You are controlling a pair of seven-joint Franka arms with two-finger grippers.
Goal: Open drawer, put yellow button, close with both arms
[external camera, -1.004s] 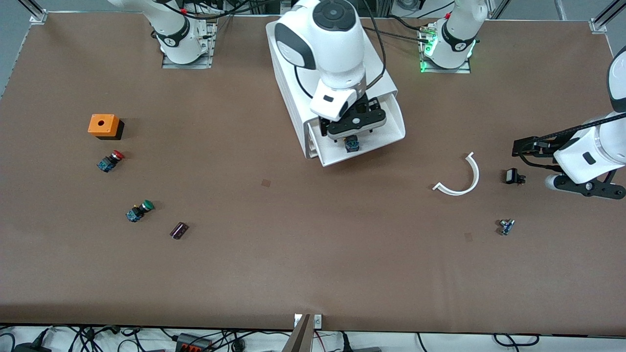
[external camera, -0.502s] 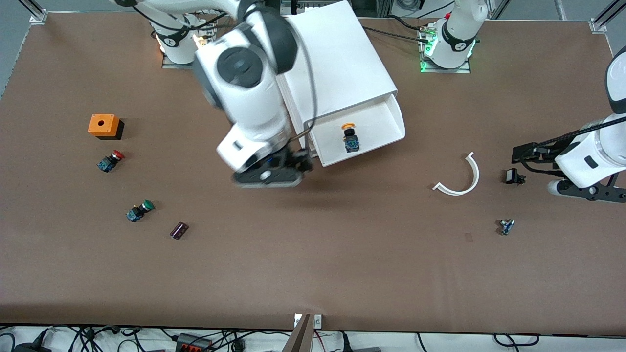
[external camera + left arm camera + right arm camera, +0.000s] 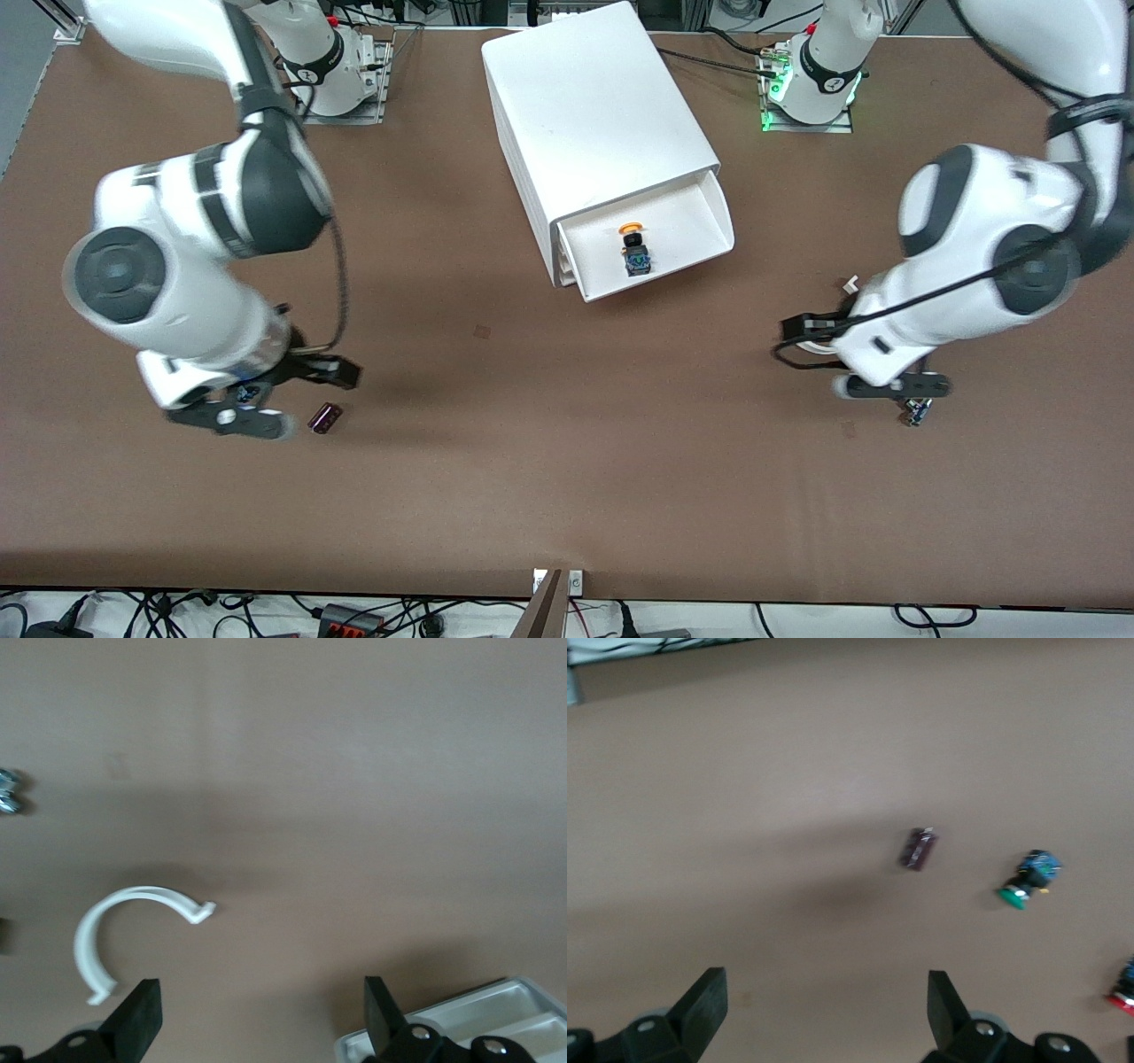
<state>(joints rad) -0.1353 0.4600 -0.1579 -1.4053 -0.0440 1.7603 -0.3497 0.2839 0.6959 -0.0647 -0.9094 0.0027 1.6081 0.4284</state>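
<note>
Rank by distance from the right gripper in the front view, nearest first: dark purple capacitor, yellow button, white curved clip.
Measured from the right gripper, open and over the table toward the right arm's end:
1. dark purple capacitor, on the table right beside the gripper.
2. yellow button, lying in the open drawer mid-table.
3. white curved clip, toward the left arm's end, mostly hidden under the left arm.

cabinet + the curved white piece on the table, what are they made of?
Cabinet: looks like white molded plastic, a smooth semi-matte shell with rounded edges and thin drawer walls. Curved white piece: probably thin plastic too, a matte open arc strip with small end tabs. Neither can be confirmed by look alone.
</note>
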